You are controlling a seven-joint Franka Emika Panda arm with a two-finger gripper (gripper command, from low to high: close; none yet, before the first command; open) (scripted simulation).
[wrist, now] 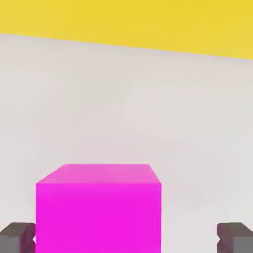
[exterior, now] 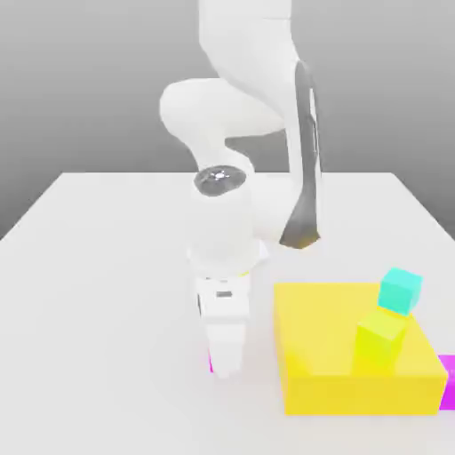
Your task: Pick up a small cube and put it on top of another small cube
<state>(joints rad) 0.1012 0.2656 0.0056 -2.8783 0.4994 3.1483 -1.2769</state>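
Note:
A small magenta cube (wrist: 99, 210) rests on the white table between my two grey fingertips (wrist: 17, 237), with a gap only on the right side. My gripper (wrist: 126, 239) is open and straddles it. In the exterior view the gripper (exterior: 224, 364) reaches down to the table just off the yellow block's left side, and only a sliver of that cube (exterior: 211, 363) peeks out beside it. A second small magenta cube (exterior: 447, 382) lies on the table at the exterior view's right edge, against the yellow block.
A large flat yellow block (exterior: 355, 347) sits on the exterior view's right of the gripper. A lime-green cube (exterior: 380, 342) stands on it, and a cyan cube (exterior: 400, 291) sits at its far right corner. The yellow block's side (wrist: 128, 22) faces the hand camera.

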